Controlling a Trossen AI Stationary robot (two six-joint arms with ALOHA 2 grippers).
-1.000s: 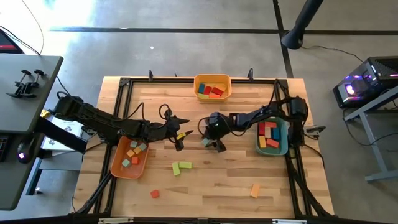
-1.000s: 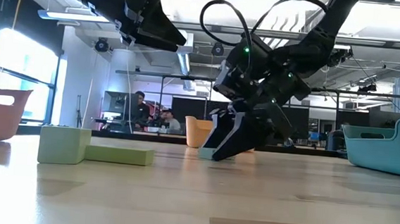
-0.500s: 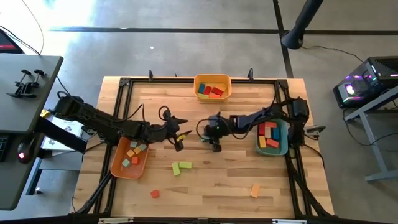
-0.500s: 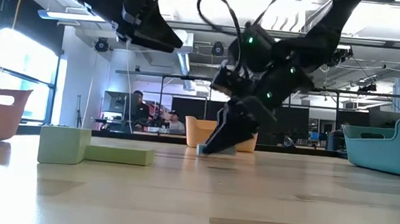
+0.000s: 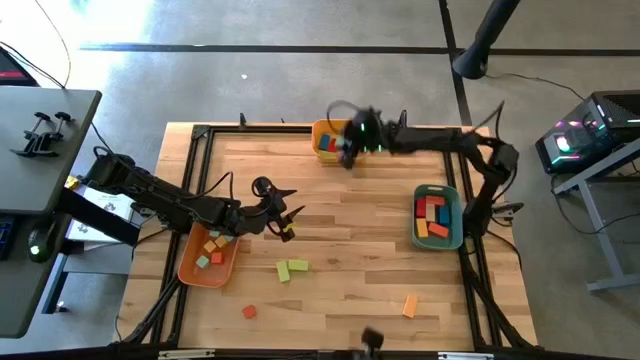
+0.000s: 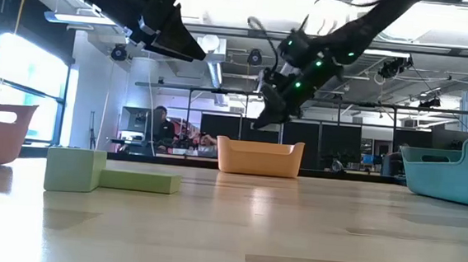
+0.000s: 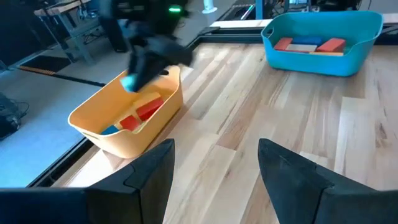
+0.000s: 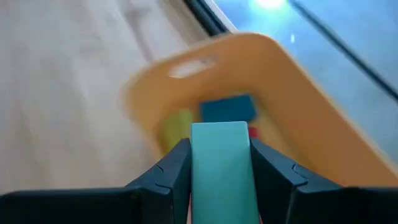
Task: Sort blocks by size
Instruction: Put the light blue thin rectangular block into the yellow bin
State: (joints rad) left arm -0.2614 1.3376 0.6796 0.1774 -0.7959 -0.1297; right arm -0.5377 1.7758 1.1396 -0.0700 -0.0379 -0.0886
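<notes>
Three trays (image 5: 341,127), two light green blocks (image 5: 291,268), two loose orange-red blocks (image 5: 409,305).

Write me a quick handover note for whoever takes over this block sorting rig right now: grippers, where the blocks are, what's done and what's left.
Right gripper: shut on a teal block, held above the yellow tray at the table's far edge.
Left gripper: open, empty, hovering beside the orange tray.
Done: blocks already lie in the yellow tray, the orange tray and the teal tray.
Left: release the teal block, then clear the loose ones on the table: two light green blocks, a red cube and an orange block.
</notes>
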